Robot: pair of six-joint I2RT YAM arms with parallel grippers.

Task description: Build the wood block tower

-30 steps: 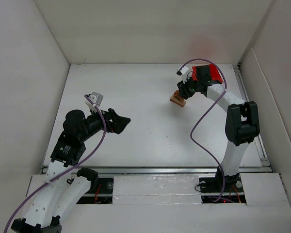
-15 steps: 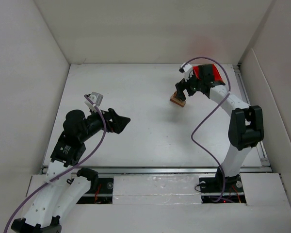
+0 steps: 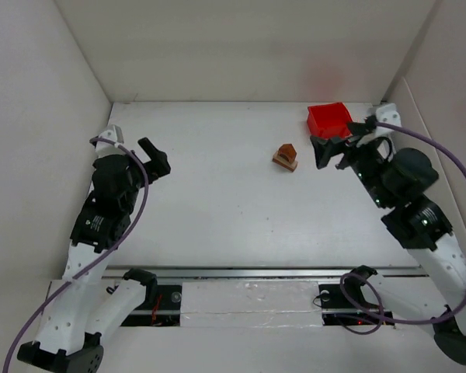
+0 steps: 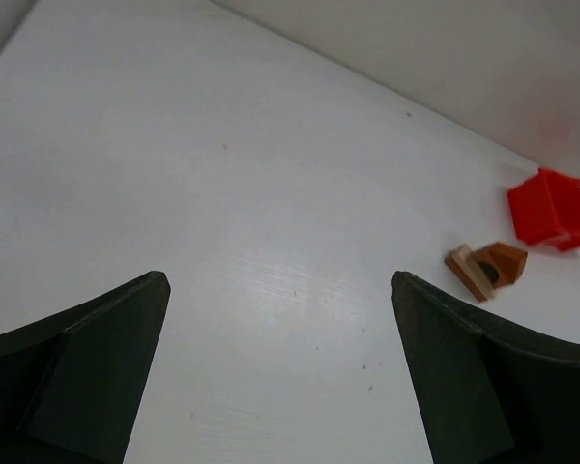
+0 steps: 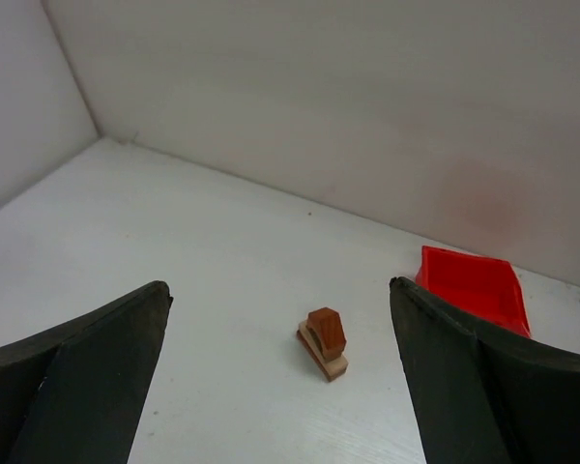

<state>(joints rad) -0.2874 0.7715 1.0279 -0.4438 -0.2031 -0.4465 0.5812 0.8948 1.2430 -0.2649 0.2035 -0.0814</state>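
Observation:
The wood block tower (image 3: 286, 156) stands alone on the white table, right of centre toward the back: tan and brown flat pieces under a reddish-brown pointed top. It also shows as the small stack (image 5: 324, 342) in the right wrist view and lies far right as the tower (image 4: 487, 270) in the left wrist view. My right gripper (image 3: 332, 151) hangs open just right of the tower, apart from it, nothing between its fingers. My left gripper (image 3: 154, 158) is open and empty at the table's left side, far from the tower.
A red plastic bin (image 3: 329, 119) sits at the back right, close behind the right gripper; it is the red bin (image 5: 472, 286) in the right wrist view and the red bin (image 4: 552, 206) in the left. White walls enclose the table on three sides.
The right gripper let go of the top block, opened and pulled back to the right, away from the tower. The left arm drew back from the middle to the left side.

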